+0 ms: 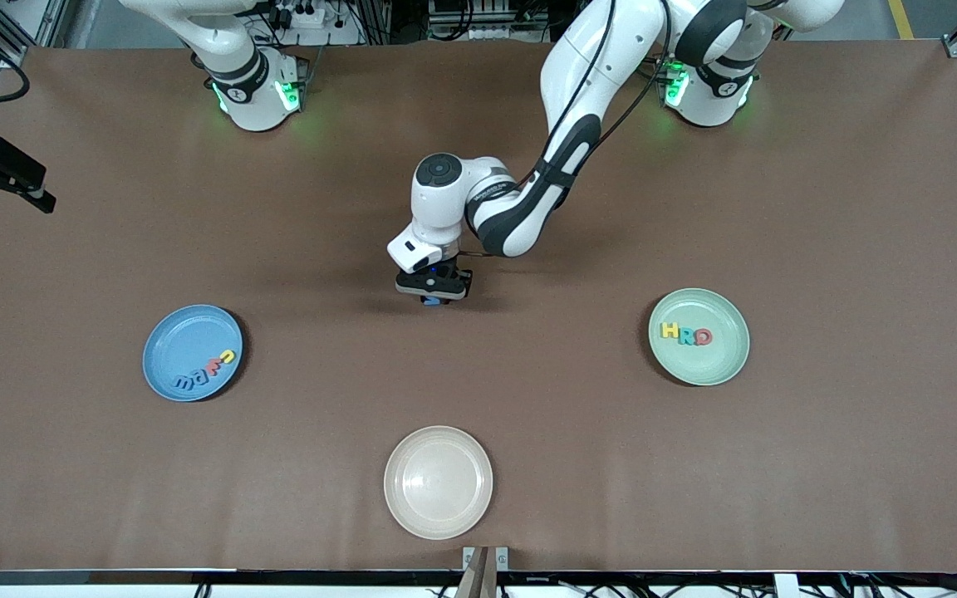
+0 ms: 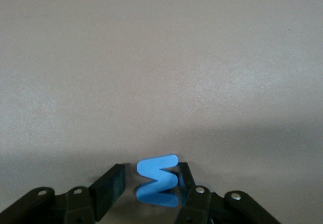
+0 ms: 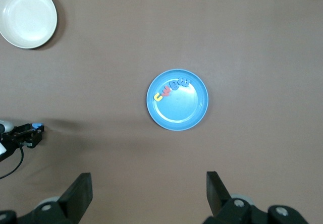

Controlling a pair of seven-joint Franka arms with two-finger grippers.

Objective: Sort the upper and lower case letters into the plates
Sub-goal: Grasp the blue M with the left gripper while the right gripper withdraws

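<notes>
Your left gripper (image 2: pixel 151 186), down at mid-table, is part-closed around the blue letter (image 2: pixel 157 179) with one finger (image 2: pixel 108 186) apparently short of it, so an uneven squeeze could flip it, while your right gripper (image 3: pixel 149 193) waits open above the blue plate (image 3: pixel 194 115).

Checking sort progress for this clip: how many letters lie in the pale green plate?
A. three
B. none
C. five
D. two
A: the pale green plate holds three letters in a row, yellow, teal and red, toward the left arm's end of the table.
</notes>
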